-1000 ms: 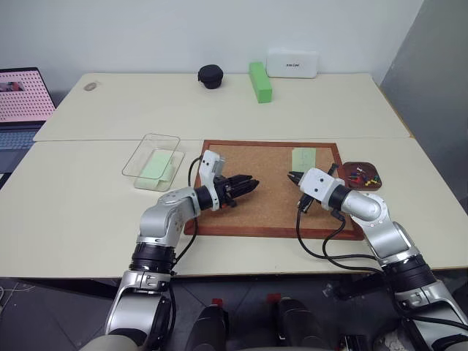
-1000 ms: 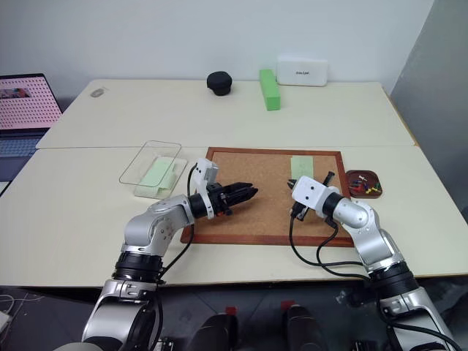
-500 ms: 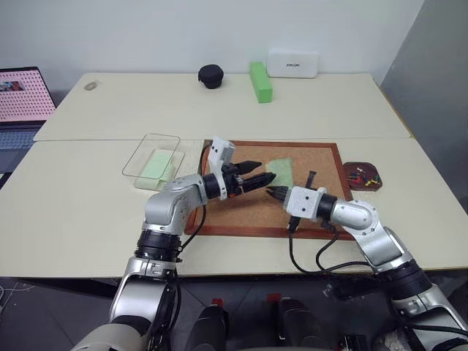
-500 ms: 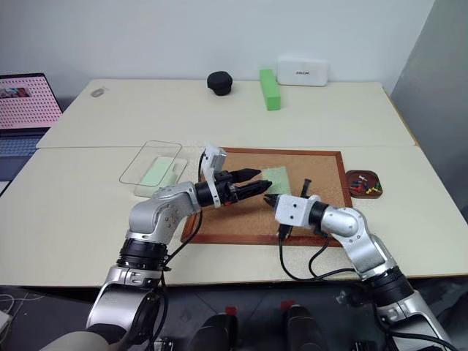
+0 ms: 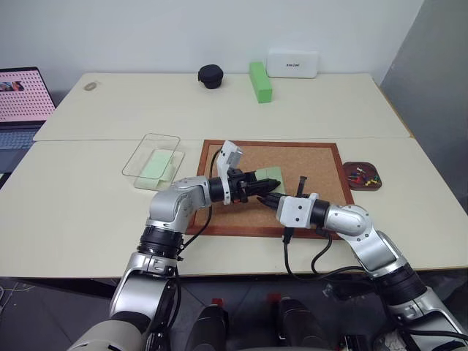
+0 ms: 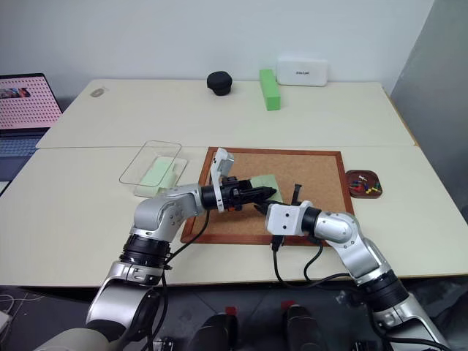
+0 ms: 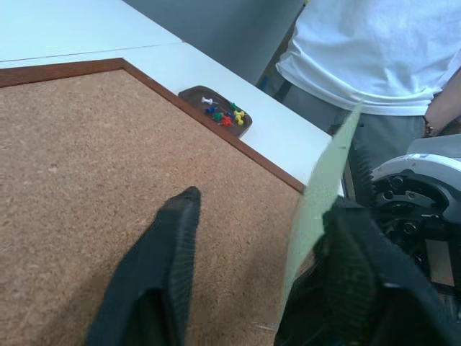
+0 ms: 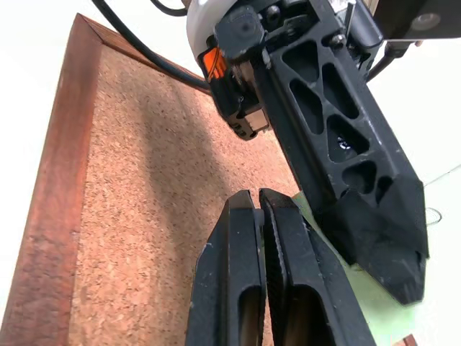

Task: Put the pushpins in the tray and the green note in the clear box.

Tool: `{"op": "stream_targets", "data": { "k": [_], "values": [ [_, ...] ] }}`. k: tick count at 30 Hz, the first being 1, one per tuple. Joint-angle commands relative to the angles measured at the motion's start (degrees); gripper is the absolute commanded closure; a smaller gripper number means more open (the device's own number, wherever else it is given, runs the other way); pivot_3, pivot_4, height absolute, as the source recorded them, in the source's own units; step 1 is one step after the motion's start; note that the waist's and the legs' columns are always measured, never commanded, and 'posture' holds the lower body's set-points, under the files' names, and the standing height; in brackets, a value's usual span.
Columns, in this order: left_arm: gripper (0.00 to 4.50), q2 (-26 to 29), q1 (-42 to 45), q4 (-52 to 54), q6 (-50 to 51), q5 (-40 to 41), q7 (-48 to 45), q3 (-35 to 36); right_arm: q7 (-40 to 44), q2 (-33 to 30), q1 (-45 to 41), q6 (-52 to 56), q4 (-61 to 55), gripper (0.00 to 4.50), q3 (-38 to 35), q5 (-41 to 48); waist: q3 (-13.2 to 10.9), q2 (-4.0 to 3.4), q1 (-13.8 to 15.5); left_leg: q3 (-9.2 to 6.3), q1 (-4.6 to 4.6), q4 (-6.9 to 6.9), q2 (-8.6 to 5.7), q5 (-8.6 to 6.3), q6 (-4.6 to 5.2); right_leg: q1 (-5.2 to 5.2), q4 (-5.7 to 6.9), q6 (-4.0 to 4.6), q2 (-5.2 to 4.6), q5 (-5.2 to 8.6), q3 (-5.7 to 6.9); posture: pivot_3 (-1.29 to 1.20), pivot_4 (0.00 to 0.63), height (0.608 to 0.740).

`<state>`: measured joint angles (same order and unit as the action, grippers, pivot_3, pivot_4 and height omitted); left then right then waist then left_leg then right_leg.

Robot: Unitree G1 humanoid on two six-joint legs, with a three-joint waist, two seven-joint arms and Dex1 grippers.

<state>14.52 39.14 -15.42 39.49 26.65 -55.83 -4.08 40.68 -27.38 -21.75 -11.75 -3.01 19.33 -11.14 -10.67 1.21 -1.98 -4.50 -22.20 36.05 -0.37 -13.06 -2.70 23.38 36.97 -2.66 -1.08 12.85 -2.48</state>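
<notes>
Both arms meet over the near middle of the corkboard (image 5: pixel 307 157), which lies on the pale worktop (image 5: pixel 88 212). The left gripper (image 5: pixel 265 187) points rightward, roughly level, jaws apart; in its wrist view one finger (image 7: pixel 167 267) stands over bare cork while the other finger (image 7: pixel 353 281) sits beside the green note (image 5: pixel 268 176), which stands on edge there, tilted. The right gripper (image 5: pixel 269 199) comes in from the right, pointing leftward toward the left one, jaws pressed together; its wrist view shows the two fingers (image 8: pixel 252 288) closed with the pale green paper running off beneath and beside them. Whether the paper is actually pinched between those fingers cannot be told for certain, since the seam hides it, but the note is up off the cork between the two grippers, touching or just beside both. The clear box (image 5: pixel 151 161) sits on the worktop just left of the corkboard's far-left corner and already holds one pale green slip (image 5: pixel 152 165) lying flat inside. The tray (image 5: pixel 361 176) rests just off the corkboard's right edge, with the pushpins (image 5: pixel 363 176) heaped in it: red, yellow, green, blue and white heads. Far side of the worktop: a solid green block (image 5: pixel 259 81), a black round object (image 5: pixel 210 76) to its left, a white case (image 5: pixel 292 63) to its right. A laptop (image 5: pixel 22 99) shows at the far left edge. A person in a white shirt (image 7: pixel 374 50) stands beyond the worktop's right end.
</notes>
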Motion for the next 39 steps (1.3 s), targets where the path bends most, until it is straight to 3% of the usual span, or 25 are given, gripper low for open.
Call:
{"op": "stream_targets", "data": {
  "k": [1, 9, 20, 24, 31, 39],
  "values": [
    [2.82, 0.02, 1.01, 0.80, -0.88, 0.42, 0.01, 0.62, -0.78, 0.66, -0.69, -0.44, -2.65, 4.50, -0.97, 0.48, 0.00, 0.00, 0.00, 0.00, 0.00, 0.00, 0.00, 0.00, 0.00, 0.00, 0.00, 0.00, 0.00, 0.00, 0.00, 0.00, 0.150, 0.740],
    [4.44, -0.21, 1.04, 0.62, -0.91, 0.56, 0.31, 0.74, -0.73, 0.61, -0.94, -0.86, -2.23, 4.50, -1.28, 0.39, 0.00, 0.00, 0.01, 0.00, 0.00, 0.00, 0.00, 0.00, 0.00, 0.00, 0.00, 0.00, 0.00, 0.00, 0.01, 0.00, 0.150, 0.740],
    [4.44, 1.53, -0.55, -0.15, -7.45, -5.09, 0.78, -2.42, -0.21, 1.68, -0.09, 5.91, -8.30, 4.50, -3.47, 5.04, 0.00, 0.00, 0.05, -0.01, 0.00, 0.00, 0.01, 0.00, 0.00, 0.00, 0.01, 0.00, 0.00, 0.00, 0.00, 0.00, 0.150, 0.740],
    [4.44, 2.06, 0.11, -2.33, -12.38, -8.12, 0.74, -3.72, -0.03, 3.98, 0.53, 18.05, -15.89, 4.50, -7.15, 14.11, 0.00, 0.00, 0.13, -0.02, -0.01, 0.00, 0.00, 0.00, 0.00, 0.00, 0.00, 0.00, -0.01, 0.00, 0.00, 0.00, 0.150, 0.740],
    [4.44, 1.61, 1.37, -4.09, -13.86, -8.69, 0.82, -3.28, -1.63, 5.08, 2.07, 32.62, -24.33, 4.50, -11.34, 22.58, 0.00, 0.00, 0.18, -0.08, -0.07, 0.00, -0.01, 0.00, 0.00, 0.00, -0.01, 0.01, -0.02, 0.00, 0.05, 0.00, 0.150, 0.740],
    [4.44, 1.32, 2.19, -4.40, -13.24, -8.13, 0.99, -2.86, -4.16, 5.32, 1.66, 32.43, -22.06, 4.50, -10.17, 20.68, 0.00, 0.00, 0.07, -0.06, -0.13, 0.00, 0.00, 0.00, 0.00, 0.07, -0.01, 0.01, 0.00, 0.00, 0.06, 0.00, 0.150, 0.740]
  ]
}}
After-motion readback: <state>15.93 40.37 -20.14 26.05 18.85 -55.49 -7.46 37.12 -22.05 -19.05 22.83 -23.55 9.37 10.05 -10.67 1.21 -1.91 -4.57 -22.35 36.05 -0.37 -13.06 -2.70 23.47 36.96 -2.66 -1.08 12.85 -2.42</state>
